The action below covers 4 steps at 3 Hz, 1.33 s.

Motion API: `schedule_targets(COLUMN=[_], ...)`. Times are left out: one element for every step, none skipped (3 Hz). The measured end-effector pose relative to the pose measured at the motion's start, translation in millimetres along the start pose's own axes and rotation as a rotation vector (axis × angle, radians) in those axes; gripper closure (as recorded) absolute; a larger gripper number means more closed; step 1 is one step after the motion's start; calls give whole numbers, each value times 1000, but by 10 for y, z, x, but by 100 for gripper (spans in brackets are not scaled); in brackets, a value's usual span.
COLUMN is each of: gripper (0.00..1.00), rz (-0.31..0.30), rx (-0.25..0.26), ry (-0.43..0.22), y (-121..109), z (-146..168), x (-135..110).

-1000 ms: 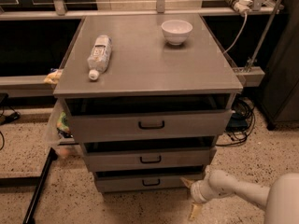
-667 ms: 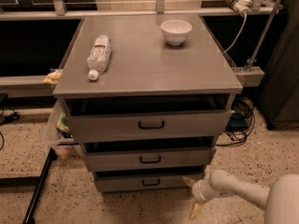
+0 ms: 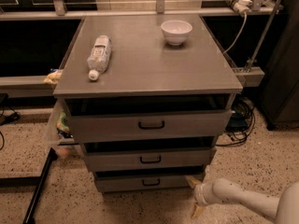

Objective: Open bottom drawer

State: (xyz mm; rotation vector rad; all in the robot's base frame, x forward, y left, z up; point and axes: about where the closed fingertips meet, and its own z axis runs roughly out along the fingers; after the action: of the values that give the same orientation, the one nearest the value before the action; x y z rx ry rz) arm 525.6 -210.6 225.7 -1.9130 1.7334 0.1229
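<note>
The bottom drawer point(image 3: 121, 183) is the lowest and smallest of three grey drawer fronts in the cabinet, with a small black pull handle point(image 3: 151, 182). It stands slightly out from the cabinet body, with a dark gap above it. My gripper point(image 3: 194, 196) is low at the right, just off the drawer's right end and near the floor. It is open and holds nothing. One tan finger point(image 3: 191, 181) points up-left beside the drawer's right corner. The other finger point(image 3: 196, 212) points down toward the floor. The white arm point(image 3: 247, 200) comes in from the lower right.
A mid-sized drawer point(image 3: 149, 159) and a large top drawer point(image 3: 149, 124) sit above. On the cabinet top point(image 3: 149, 64) lie a plastic bottle point(image 3: 99, 55) and a white bowl point(image 3: 176, 31). Cables point(image 3: 240, 120) lie on the floor at right, and a black bar point(image 3: 39, 185) at left.
</note>
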Motion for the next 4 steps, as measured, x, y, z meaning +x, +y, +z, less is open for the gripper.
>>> schedule_targets(gripper=[0,0,0,0], rz=[-15,-17,-11,-2], rx=[47,60,61,52], ry=[-6,-28,-47,-62], y=[-102,-233,-362,-487], z=[62,184,311,449], x=[32,68,118,160])
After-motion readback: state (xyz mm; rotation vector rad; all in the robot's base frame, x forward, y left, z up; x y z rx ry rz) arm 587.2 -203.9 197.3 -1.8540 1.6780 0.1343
